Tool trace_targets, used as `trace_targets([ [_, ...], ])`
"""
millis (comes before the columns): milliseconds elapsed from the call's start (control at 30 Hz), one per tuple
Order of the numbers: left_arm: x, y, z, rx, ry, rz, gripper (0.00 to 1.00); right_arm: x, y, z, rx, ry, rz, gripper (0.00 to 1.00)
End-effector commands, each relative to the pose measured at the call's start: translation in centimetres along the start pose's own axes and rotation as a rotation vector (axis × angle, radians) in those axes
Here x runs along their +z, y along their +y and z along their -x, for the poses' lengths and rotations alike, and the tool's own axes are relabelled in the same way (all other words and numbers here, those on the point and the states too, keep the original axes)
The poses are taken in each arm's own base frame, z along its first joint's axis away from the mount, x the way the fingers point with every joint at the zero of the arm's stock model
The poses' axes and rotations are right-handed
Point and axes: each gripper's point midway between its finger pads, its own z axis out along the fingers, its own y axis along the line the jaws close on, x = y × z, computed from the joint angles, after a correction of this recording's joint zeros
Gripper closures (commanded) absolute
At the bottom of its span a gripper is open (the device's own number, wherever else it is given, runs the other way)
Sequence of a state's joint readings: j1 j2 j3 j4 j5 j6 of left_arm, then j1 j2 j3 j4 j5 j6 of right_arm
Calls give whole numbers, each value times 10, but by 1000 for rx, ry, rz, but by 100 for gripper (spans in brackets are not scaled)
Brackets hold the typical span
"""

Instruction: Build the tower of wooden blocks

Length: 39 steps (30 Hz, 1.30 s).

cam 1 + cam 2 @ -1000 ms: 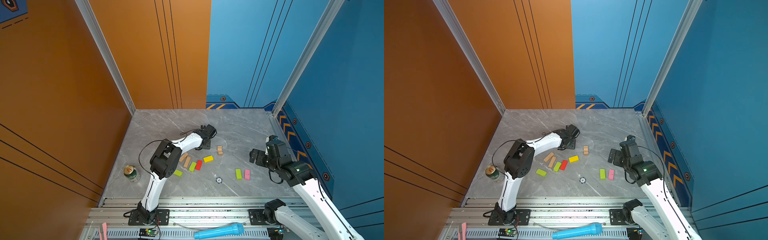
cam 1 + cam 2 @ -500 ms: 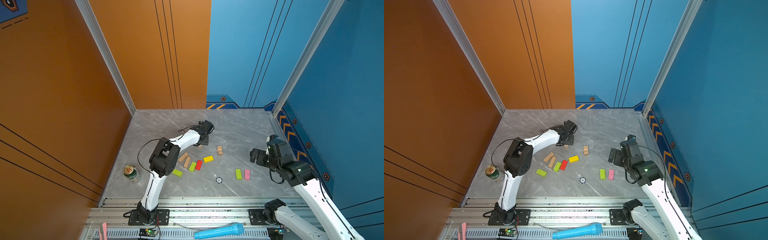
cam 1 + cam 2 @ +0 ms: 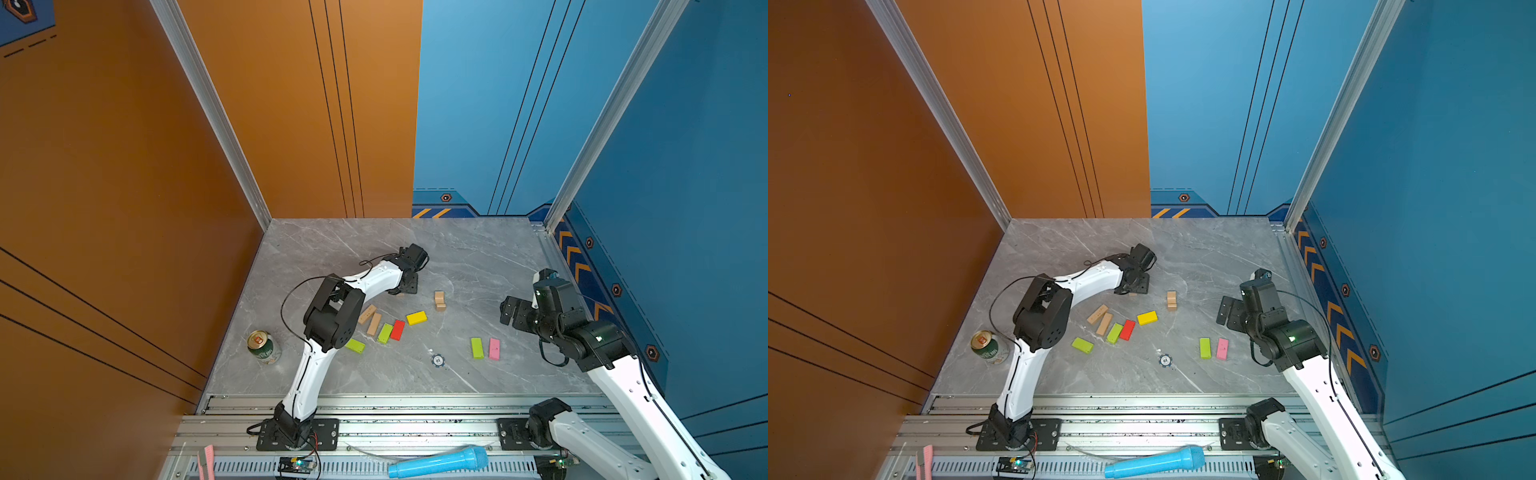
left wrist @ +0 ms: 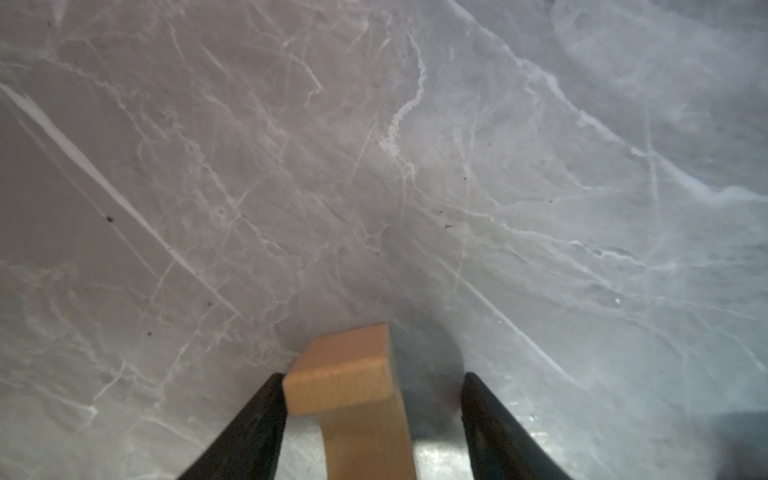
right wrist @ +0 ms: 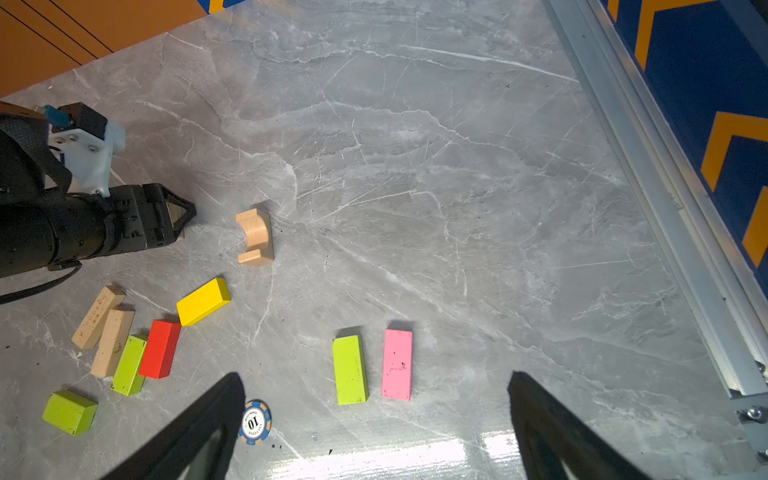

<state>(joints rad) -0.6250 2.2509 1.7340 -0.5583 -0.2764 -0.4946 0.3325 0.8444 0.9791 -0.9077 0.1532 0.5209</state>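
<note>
Nearest, and in both top views only, a turquoise microphone-shaped object is lying on the metal frame in front of the table. A green drink can is standing by the left edge of the grey marbled tabletop. Neither wrist view is showing them.

The right wrist view is giving the closest look at the wood blocks, which are all lying on the tabletop. The right gripper is hanging above the table with its claw spread wide and nothing between the fingers. Nearest the front, a round blue-and-white token is lying flat. Just past it, a lime green brick and a pink brick are lying side by side, close but apart.

Toward the left arm's side, a second lime green brick is lying alone. Beyond it a third lime green brick, a red brick and two plain tan bricks are crowding together, with a yellow brick just past them. Farther on, a tan notched block is lying on its side, and its curved hollow is showing plainly in this view alone.

Farthest, the left gripper is straddling a tan wooden block whose side is curving inward. Only the left wrist view is making this clear. The claw is standing apart, with one finger touching the block's corner and the other standing clear of it. In the top views the gripper is hiding all but a sliver of that block.
</note>
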Motion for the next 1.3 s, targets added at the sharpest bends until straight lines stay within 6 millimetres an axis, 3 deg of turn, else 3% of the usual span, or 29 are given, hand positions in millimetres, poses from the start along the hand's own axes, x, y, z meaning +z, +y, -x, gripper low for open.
trace_targets([
  [0,3,-9,-2,7,20,-19,33,-5,-6,0,-3,1,-23,0],
  [700,-2,-21,0,18,13,-49,33,-5,-11,-4,-8,3,-39,0],
  [867,-5,-16,2,13,3,-30,33,-6,-14,-4,-4,-5,-47,0],
  [1267,-55,-13,19,2,-70,-76,30,1,-10,-7,1,20,-40,0],
])
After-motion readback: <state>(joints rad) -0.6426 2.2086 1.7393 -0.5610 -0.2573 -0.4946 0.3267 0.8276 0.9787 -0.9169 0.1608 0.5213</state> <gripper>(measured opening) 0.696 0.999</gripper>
